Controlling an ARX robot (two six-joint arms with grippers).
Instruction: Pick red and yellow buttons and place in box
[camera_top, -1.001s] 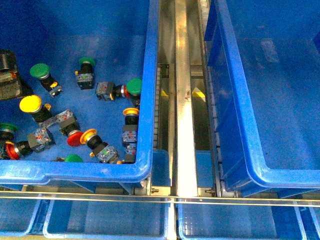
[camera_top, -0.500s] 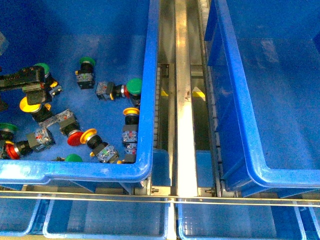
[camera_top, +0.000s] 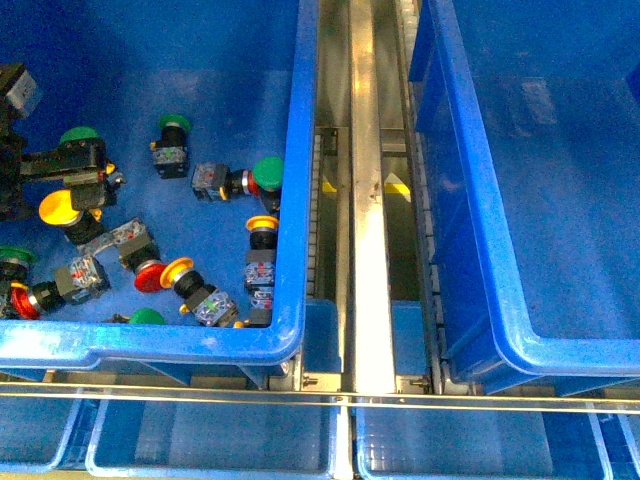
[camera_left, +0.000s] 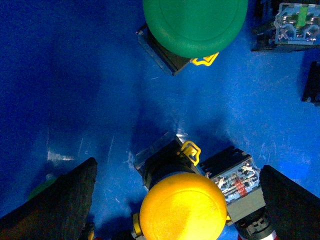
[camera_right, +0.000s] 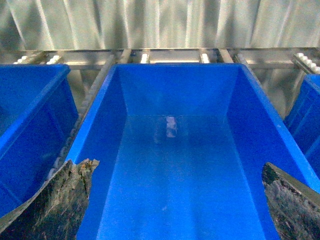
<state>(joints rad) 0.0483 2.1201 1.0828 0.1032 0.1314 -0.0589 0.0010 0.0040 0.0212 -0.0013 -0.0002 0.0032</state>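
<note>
Here, left gripper (camera_left: 177, 200) astride yellow button (camera_left: 183, 209), green button (camera_left: 195, 25) near, seemingly apart.

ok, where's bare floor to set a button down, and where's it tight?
Right box: whole floor bare, wall to wall. Left bin: far half bare, beyond the green buttons. Tight: its near half, buttons packed, left hand open over a yellow button.

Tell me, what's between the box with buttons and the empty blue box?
A shiny metal rail runs between the button bin and the empty box. The front view shows it.
</note>
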